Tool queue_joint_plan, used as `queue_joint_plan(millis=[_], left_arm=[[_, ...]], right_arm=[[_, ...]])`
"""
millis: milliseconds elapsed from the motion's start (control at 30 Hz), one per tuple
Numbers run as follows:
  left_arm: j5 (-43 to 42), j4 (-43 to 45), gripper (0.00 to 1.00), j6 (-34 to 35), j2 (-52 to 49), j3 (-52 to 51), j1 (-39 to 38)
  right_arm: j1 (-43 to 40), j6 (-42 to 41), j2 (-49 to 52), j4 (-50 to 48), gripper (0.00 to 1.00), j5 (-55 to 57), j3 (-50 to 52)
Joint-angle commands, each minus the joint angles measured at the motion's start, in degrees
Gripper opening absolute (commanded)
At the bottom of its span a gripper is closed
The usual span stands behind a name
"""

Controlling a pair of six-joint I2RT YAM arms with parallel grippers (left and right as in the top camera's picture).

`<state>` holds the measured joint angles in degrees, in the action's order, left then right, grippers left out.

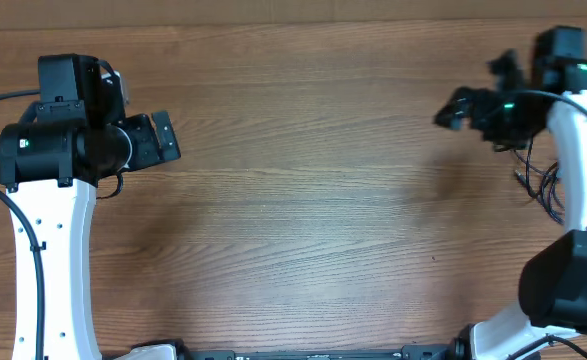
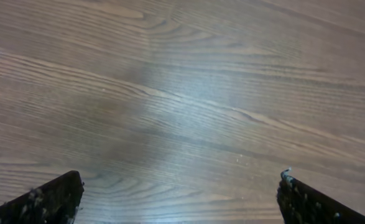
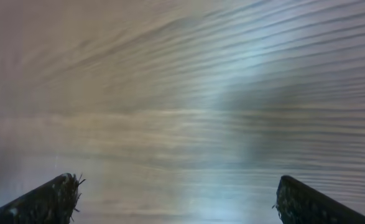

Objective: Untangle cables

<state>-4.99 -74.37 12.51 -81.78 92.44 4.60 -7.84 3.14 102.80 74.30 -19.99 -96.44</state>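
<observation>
1. Dark fingertips (image 2: pixel 55 199) of the left pincer (image 2: pixel 181 183) stand in the two lower corners of its wrist view, far apart. This pincer is released and holds nothing; only bare wood of the worktop (image 1: pixel 293 210) shows between them.
2. Likewise the right pincer (image 3: pixel 177 183) is spread wide and empty, and its view shows only blurred wood grain.
3. In the overhead view the cables (image 1: pixel 541 188) lie at the far right edge of the worktop. They form a small bunch of thin black loops just beside the white right arm (image 1: pixel 585 150) and are partly hidden by it. Neither wrist camera shows them. The right pincer is near them but points toward the middle; the left one is well apart.
4. Judging by its look, the cord is very light, soft and limp. It probably slides easily on the smooth wood, and a hard pull probably tightens the knot.
5. A good hold seems to be on a single outer loop or close to a plug end, with the fingers closing fully on the thin cord. A small plug tip can be seen in the overhead view.
</observation>
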Motion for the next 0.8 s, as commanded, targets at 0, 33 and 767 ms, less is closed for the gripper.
queue_joint_plan(millis=[0, 33, 767], left_arm=[[-0.7, -2.0, 1.00, -2.3, -0.5, -0.2, -0.1], [-0.3, -2.6, 1.00, -2.3, -0.5, -0.2, -0.1], [6.1, -20.3, 0.99, -1.6, -0.3, -1.3, -0.1]], right_arm=[[4.2, -3.9, -1.0, 0.9, 1.00, 7.3, -0.8], [5.1, -5.8, -1.0, 1.1, 1.00, 8.7, -0.8], [22.8, -13.9, -4.7, -0.6, 1.00, 15.7, 1.1]])
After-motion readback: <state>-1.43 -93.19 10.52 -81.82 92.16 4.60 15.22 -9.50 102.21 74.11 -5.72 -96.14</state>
